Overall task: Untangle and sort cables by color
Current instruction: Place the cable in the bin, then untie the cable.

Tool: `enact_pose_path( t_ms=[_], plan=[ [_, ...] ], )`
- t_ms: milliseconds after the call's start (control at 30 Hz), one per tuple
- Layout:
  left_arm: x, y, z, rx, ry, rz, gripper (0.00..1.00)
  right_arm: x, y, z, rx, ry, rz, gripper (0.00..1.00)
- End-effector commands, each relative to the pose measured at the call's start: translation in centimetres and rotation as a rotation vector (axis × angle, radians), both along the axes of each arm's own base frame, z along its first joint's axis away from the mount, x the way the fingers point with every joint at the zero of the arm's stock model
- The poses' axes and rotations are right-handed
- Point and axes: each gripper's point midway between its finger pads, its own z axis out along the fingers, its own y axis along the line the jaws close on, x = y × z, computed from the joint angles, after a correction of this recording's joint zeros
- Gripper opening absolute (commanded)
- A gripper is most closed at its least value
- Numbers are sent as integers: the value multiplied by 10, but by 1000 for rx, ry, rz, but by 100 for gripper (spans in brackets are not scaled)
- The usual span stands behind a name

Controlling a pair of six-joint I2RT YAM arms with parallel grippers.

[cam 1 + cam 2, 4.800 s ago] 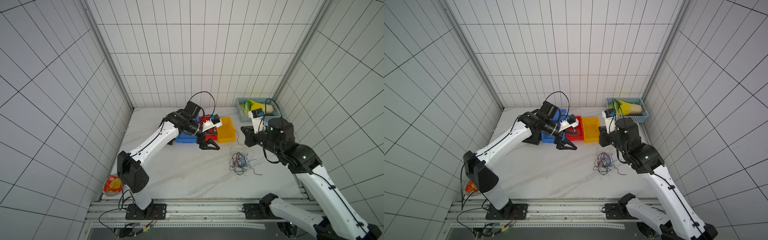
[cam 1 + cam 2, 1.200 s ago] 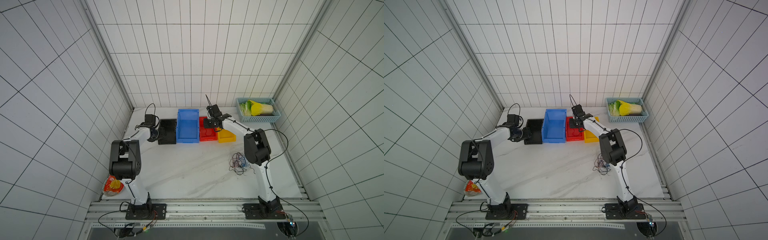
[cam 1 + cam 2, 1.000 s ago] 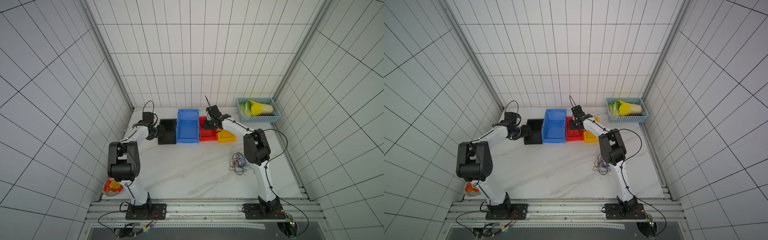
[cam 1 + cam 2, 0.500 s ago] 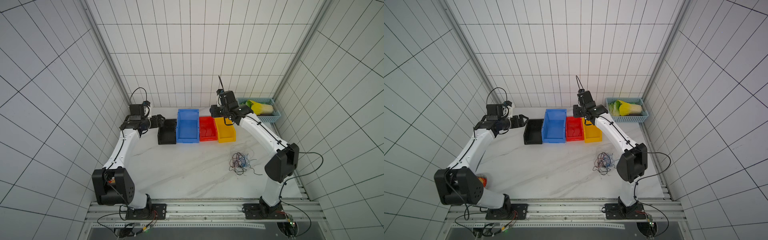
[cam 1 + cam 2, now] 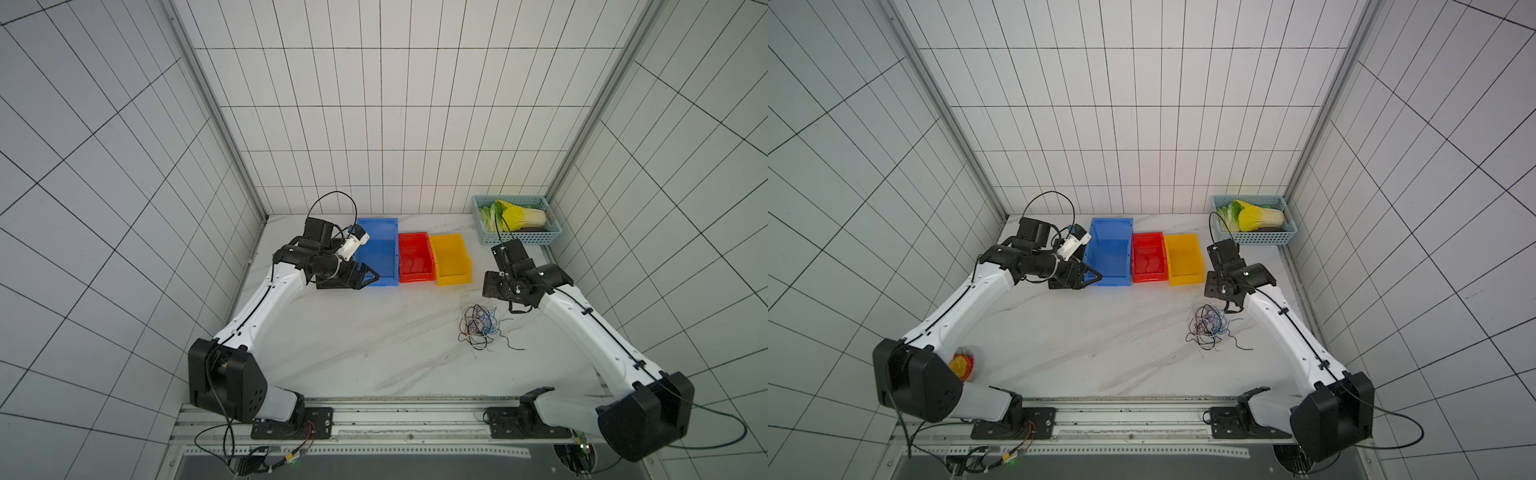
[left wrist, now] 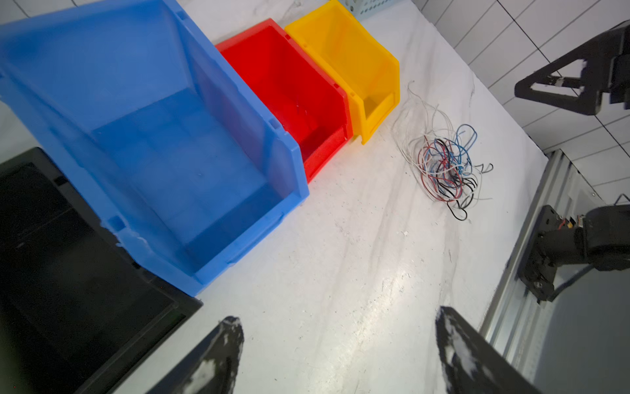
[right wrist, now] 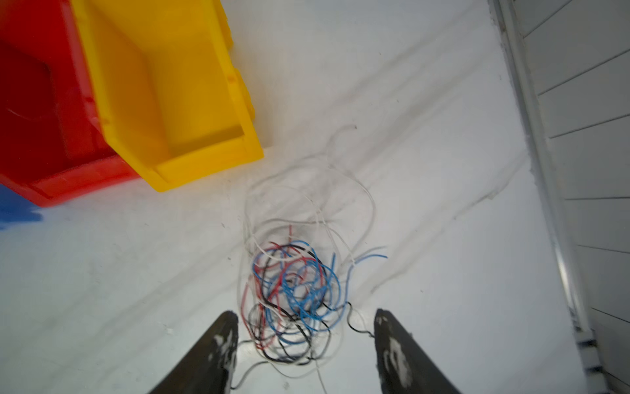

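We've got left gripper [image 6: 339, 320] held up, jaws spread wide; right gripper [image 7: 305, 315] angled down, jaws parted; both empty.
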Motion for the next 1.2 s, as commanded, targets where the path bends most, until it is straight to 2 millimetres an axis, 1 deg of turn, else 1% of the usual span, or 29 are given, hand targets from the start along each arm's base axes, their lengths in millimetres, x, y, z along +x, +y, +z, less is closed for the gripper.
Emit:
enact_pose_path(
  t_ms=[0,133,267,333,467,533,667,700,733,800,867,1033,1100,1167],
  plan=[
    [-18,-10,-14,3,45,-95,86,-31,-32,-33,-28,104,-172,71],
    [-23,-11,-15,1,50,-119,86,-26,-23,-50,80,139,-199,69],
    [-24,-7,-18,27,36,-113,86,-18,-5,-69,173,183,-209,67],
    [-24,-5,-21,34,36,-109,86,-14,0,-73,201,192,-233,66],
    [-27,-3,-21,39,31,-106,87,-5,10,-74,238,204,-247,65],
    [-29,-4,-22,38,33,-110,87,-3,12,-79,233,222,-241,59],
    [-30,-3,-23,39,33,-112,87,-5,12,-92,199,246,-228,42],
    [-30,-3,-23,40,32,-111,87,-5,11,-93,182,244,-218,40],
    [-30,-3,-23,39,33,-112,87,-5,9,-93,159,242,-213,35],
    [-30,-3,-24,39,38,-112,87,-3,7,-90,132,228,-198,19],
    [-30,-4,-24,37,39,-114,87,-2,4,-80,113,209,-189,0],
    [-30,-8,-21,18,38,-131,87,-2,2,-44,65,140,-155,0],
    [-33,-15,-16,-8,40,-156,87,-4,3,-33,59,132,-137,0],
    [-39,-26,-9,1,25,-202,88,-4,5,-17,50,108,-110,0]
  ],
)
